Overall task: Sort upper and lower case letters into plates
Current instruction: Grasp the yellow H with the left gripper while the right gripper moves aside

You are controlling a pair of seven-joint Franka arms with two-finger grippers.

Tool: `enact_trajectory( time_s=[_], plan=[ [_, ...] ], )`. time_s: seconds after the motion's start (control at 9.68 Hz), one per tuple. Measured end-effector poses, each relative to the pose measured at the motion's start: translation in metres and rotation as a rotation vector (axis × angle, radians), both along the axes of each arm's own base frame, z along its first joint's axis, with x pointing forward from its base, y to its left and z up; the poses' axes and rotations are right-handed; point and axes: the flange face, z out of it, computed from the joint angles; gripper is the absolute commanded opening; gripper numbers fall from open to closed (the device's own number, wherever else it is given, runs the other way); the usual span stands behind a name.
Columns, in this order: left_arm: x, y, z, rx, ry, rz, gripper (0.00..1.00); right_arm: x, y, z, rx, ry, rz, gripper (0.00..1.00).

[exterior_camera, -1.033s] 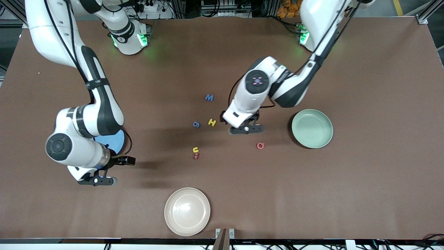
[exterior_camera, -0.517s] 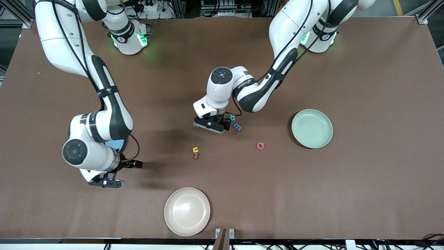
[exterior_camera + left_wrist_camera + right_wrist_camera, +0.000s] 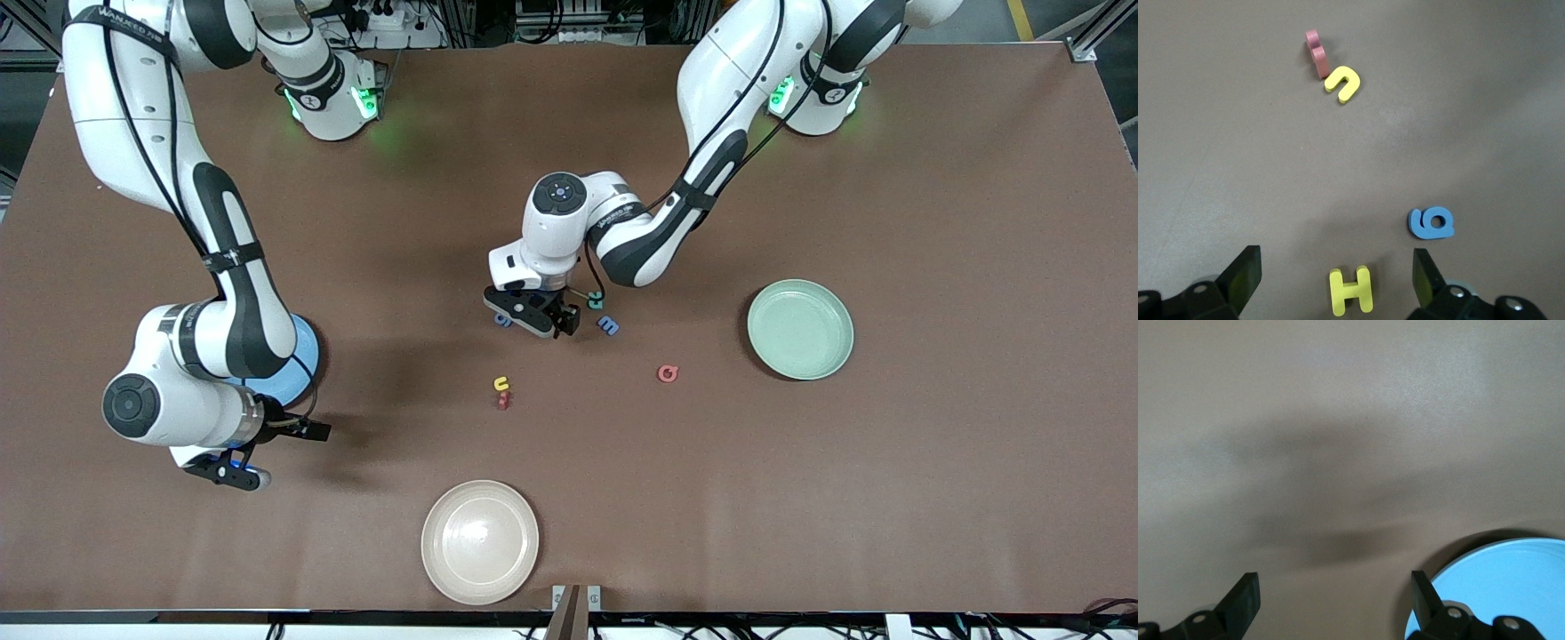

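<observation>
With fingers spread wide and empty, the left end effector is poised over the yellow H at mid-desk, just beside the blue g, so it is best centred before closing; the right end effector, also wide, waits by the blue plate.

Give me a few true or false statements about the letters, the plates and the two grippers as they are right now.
1. The left gripper is open over the yellow H. True.
2. The mint green plate holds a letter. False: it is empty.
3. The red a lies on the table. True.
4. The right gripper holds a letter. False: it is open and empty beside the sky blue plate.
5. The yellow u is in the cream-white plate. False: it lies on the table.
</observation>
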Motion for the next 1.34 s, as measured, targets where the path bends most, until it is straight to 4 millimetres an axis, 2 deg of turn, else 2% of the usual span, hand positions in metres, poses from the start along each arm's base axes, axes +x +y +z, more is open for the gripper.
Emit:
enact_trajectory(
  time_s=[0.31,0.62,0.93,1.14,1.34],
  plan=[
    [-0.019,0.015,-0.045,0.065,0.061,-0.011,1.00,-0.001,-0.001,-0.001,0.001,0.008,-0.001,1.00],
    [-0.020,0.016,-0.047,0.065,0.062,-0.011,1.00,-0.001,-0.001,-0.001,0.001,0.012,-0.001,1.00],
    [-0.020,0.014,-0.044,0.057,0.068,-0.001,0.90,-0.001,0.005,0.001,0.005,0.007,0.007,1.00],
    [-0.021,0.011,-0.041,0.048,0.070,0.005,0.62,0.003,0.016,0.009,0.011,-0.014,0.021,1.00],
    [-0.020,0.009,-0.038,0.042,0.066,0.005,0.42,0.008,0.039,0.019,0.025,-0.058,0.047,1.00]
  ],
)
